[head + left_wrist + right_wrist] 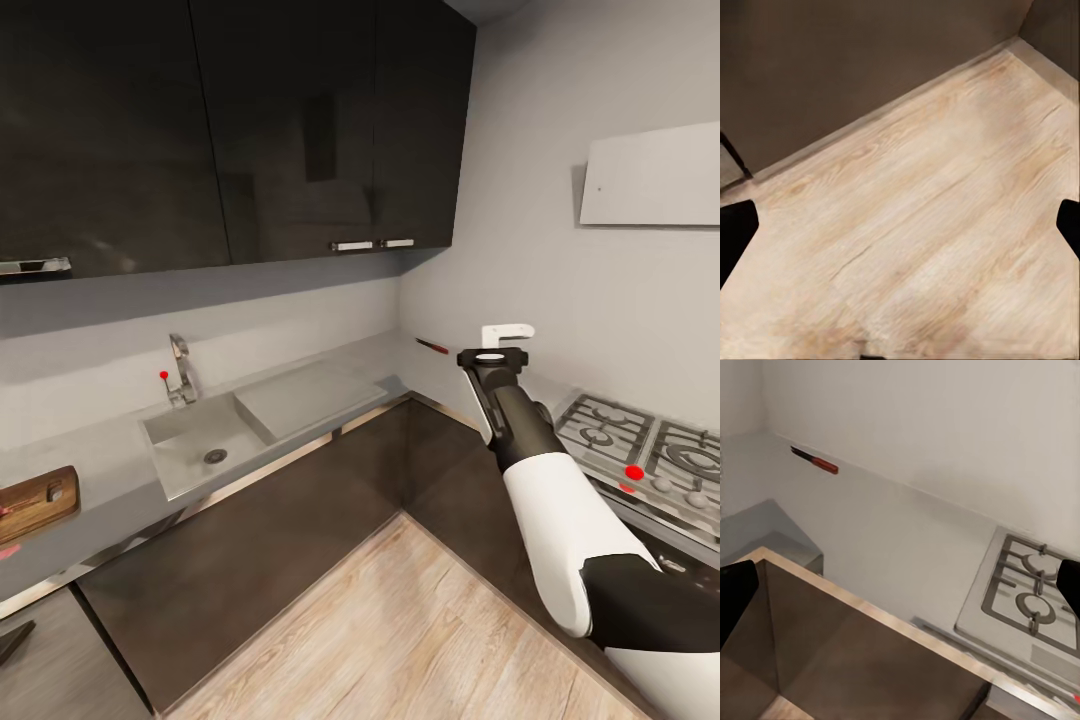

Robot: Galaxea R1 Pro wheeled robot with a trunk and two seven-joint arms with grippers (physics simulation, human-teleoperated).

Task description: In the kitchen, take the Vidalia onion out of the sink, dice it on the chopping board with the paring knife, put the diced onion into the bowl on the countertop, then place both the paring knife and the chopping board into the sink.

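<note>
Right gripper jaws spread, empty, short of the paring knife by the wall; a careless reach risks jamming it against the wall.

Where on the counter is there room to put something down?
The counter is bare between the knife by the wall and the stove. The flat draining board right of the sink is free too. At the far left the chopping board takes up the space.
</note>
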